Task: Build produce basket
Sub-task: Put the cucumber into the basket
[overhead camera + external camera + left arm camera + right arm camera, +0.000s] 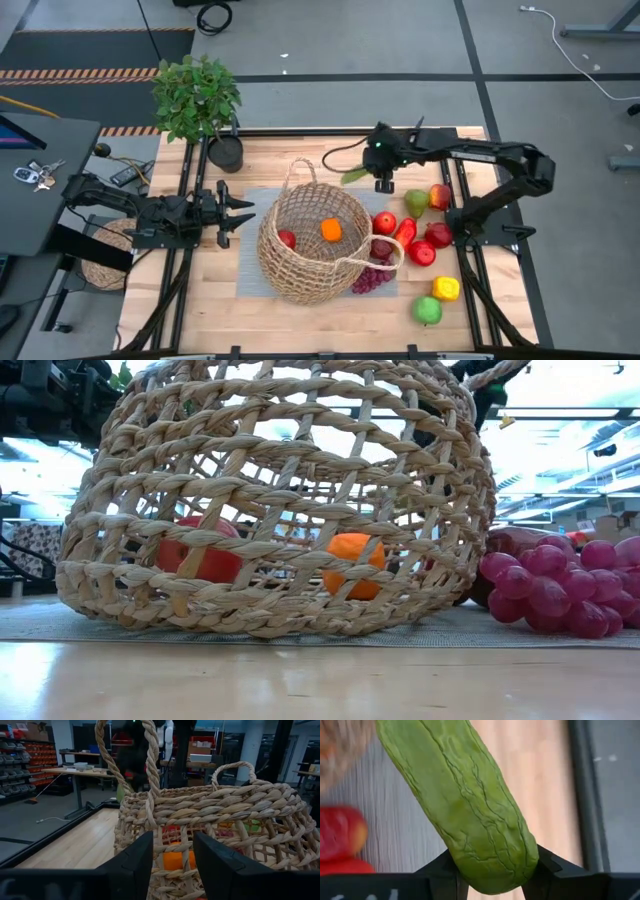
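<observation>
1. Basket [312, 243] sits mid-table on a grey mat [248, 250], tilted or tipped somewhat toward the near side, loop handles at its far and near-right rim.
2. Inside the basket: one red fruit [287, 239] on the left, one orange [331, 230] near the middle. Both show through the weave in the low view.
3. Right gripper [383, 180] is raised just beyond the basket's far right rim. Fingers closed onto a long wrinkled green vegetable [465, 800], pinched at one end; the rest sticks out toward the basket.
4. Left gripper [235, 213] hangs just left of the basket, fingers spread, nothing between them.
5. Loose produce lies right of the basket: red pieces [421, 252], a green pear [416, 202], a yellow piece [446, 288], a green apple [427, 311], purple grapes [372, 279] touching the basket, as far as I can tell.
6. Potted plant [198, 98] at the far left corner.
</observation>
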